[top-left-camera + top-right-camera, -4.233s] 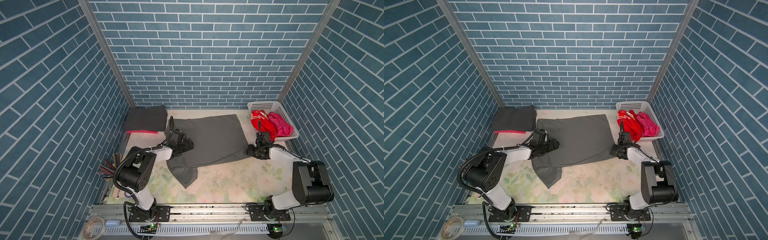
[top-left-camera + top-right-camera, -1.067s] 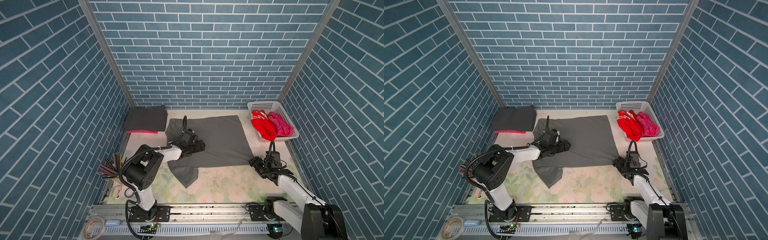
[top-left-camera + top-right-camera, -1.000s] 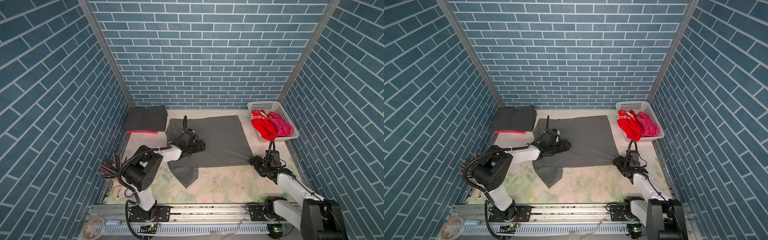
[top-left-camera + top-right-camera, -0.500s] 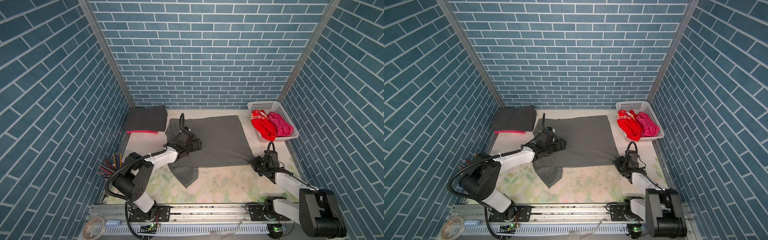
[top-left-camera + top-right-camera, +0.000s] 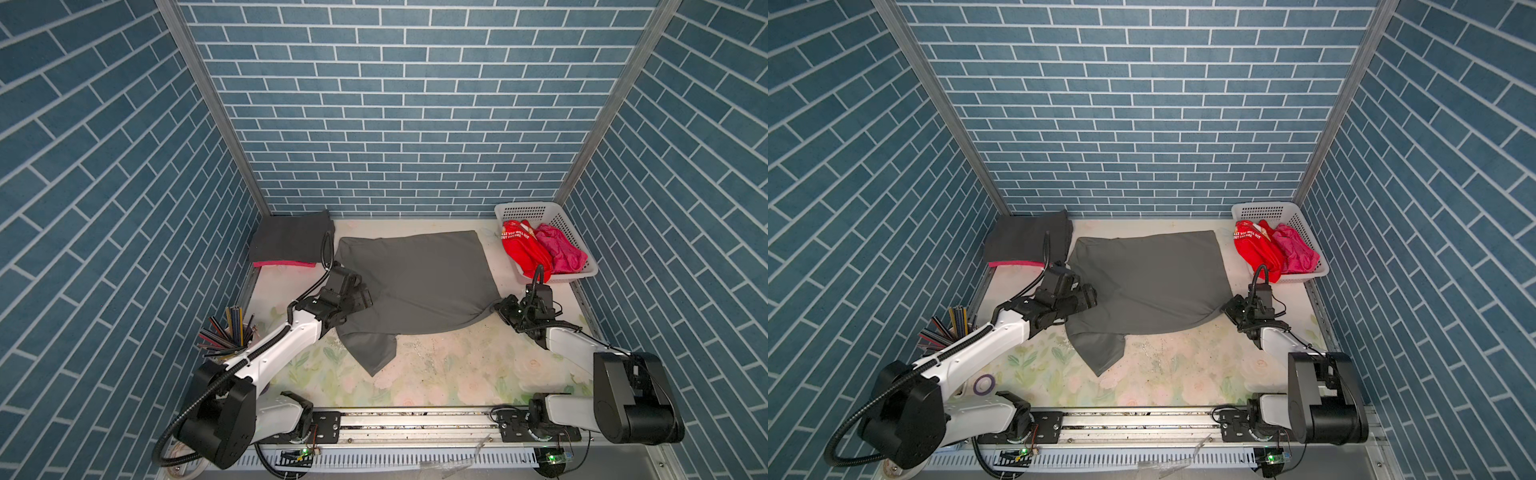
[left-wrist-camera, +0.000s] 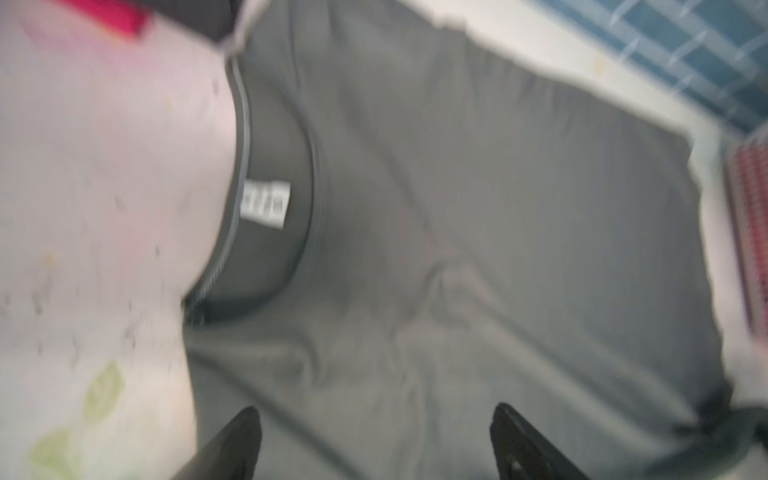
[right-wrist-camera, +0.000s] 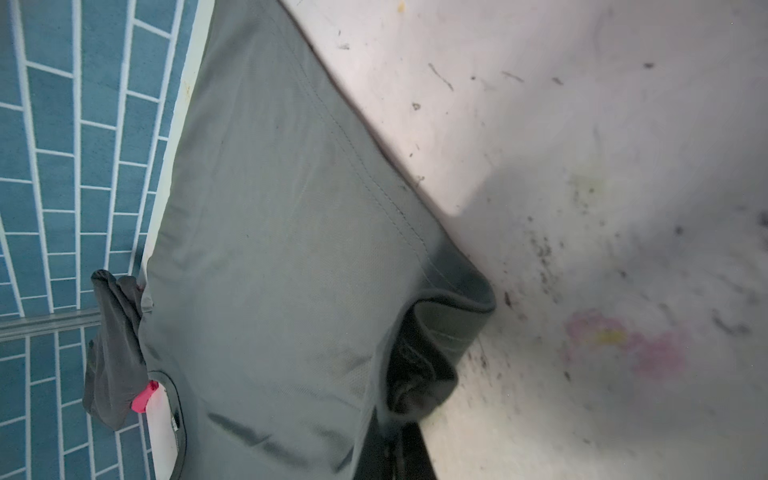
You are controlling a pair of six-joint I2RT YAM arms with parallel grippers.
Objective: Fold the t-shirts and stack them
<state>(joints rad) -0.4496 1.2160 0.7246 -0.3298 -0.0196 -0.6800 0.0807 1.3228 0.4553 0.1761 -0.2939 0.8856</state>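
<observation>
A large mid-grey t-shirt [image 5: 415,282] [image 5: 1150,282] lies spread flat on the middle of the table, one sleeve [image 5: 370,349] pointing to the front. My left gripper [image 5: 365,297] [image 6: 374,409] hovers open over its left edge, next to the collar and white label [image 6: 266,203]. My right gripper [image 5: 500,307] [image 7: 392,415] is shut on the shirt's near right hem corner, which puckers toward it. At the back left a folded charcoal t-shirt [image 5: 291,239] lies on a magenta-pink one [image 5: 282,264]. A red lettered t-shirt [image 5: 523,249] and a magenta one [image 5: 559,251] lie crumpled in the basket.
The white perforated basket [image 5: 528,208] stands at the back right corner. A cup of pencils [image 5: 226,332] and a purple tape ring [image 5: 984,384] sit by the left edge. Blue brick walls close in three sides. The arms' rail [image 5: 415,419] runs along the front.
My right gripper has shut on the grey shirt's near right corner. My left gripper has slid left over the shirt toward the collar, still open.
</observation>
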